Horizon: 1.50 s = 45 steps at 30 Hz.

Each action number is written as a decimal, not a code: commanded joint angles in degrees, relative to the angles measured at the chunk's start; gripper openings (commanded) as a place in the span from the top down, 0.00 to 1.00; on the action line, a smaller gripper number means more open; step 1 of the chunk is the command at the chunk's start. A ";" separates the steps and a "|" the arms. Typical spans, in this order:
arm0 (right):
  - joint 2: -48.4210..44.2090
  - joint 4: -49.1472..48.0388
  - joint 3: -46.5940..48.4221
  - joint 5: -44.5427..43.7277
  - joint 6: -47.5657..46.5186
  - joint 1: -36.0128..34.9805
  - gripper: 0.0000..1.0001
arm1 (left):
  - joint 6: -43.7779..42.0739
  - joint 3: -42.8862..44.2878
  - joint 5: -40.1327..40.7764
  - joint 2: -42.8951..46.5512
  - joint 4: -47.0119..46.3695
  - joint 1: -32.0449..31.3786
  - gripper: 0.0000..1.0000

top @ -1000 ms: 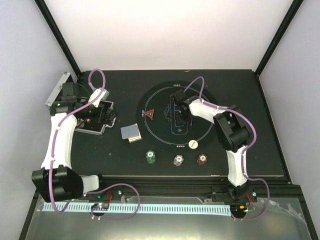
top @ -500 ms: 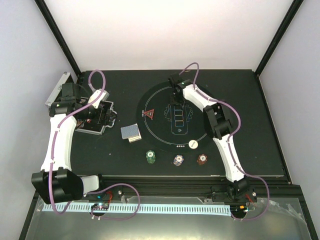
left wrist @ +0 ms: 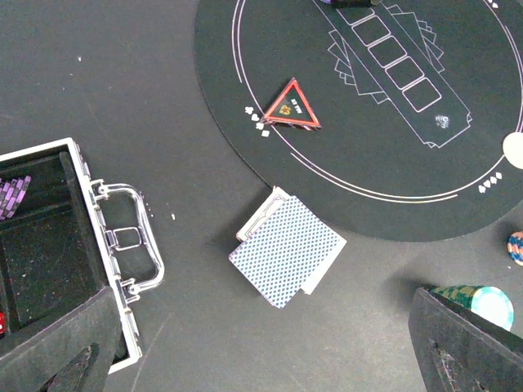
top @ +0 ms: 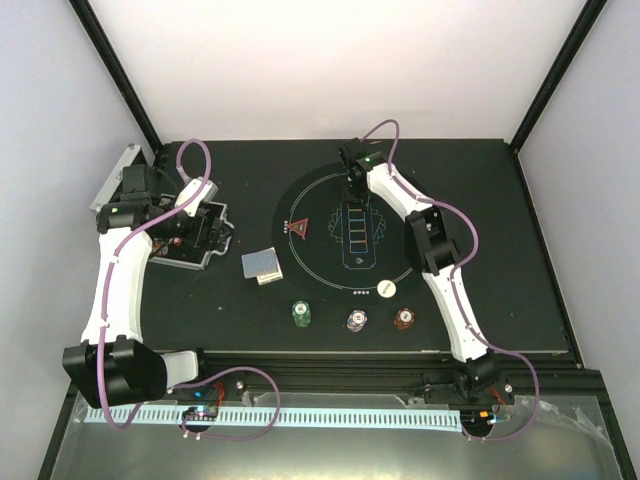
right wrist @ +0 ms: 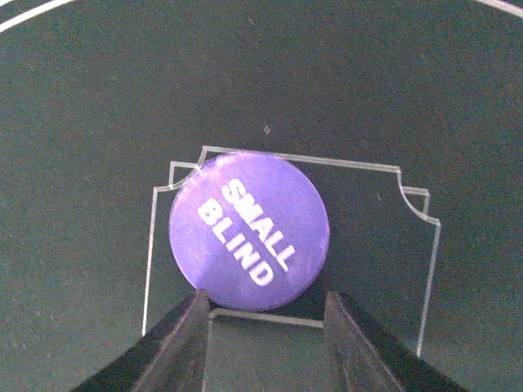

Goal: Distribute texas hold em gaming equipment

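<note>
Small blind button on the mat, right at your right gripper's tips

Your right gripper (right wrist: 265, 309) stands partly open with nothing between its fingers. The purple SMALL BLIND button (right wrist: 249, 229) lies flat on the round black mat (right wrist: 82, 98), inside a white-lined card box, just beyond the tips. Your left gripper (left wrist: 263, 327) is spread wide and empty. The card deck (left wrist: 286, 253) lies between the silver case (left wrist: 90, 237) and the mat.

Silver case (left wrist: 49, 269) (open, seemingly); round mat (left wrist: 343, 155) beside.
</note>
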State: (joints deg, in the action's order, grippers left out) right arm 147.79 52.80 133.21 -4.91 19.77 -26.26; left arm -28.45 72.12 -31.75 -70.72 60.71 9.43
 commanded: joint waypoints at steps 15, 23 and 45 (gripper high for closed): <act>-48.42 -11.99 -64.62 -5.32 4.24 -10.61 0.23 | -13.24 1.83 -7.88 -0.22 10.10 0.57 0.01; -55.14 -12.64 -76.75 -5.70 9.76 -17.01 0.23 | -14.97 1.69 -8.09 0.59 11.56 0.50 0.01; -53.49 -15.81 -83.72 -6.25 11.72 -14.72 0.43 | -13.78 4.04 -7.08 0.62 11.98 0.57 0.01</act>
State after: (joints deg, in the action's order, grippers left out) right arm 93.58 38.83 51.05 -9.80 31.00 -43.00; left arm -41.93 73.10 -37.78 -70.15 71.16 9.43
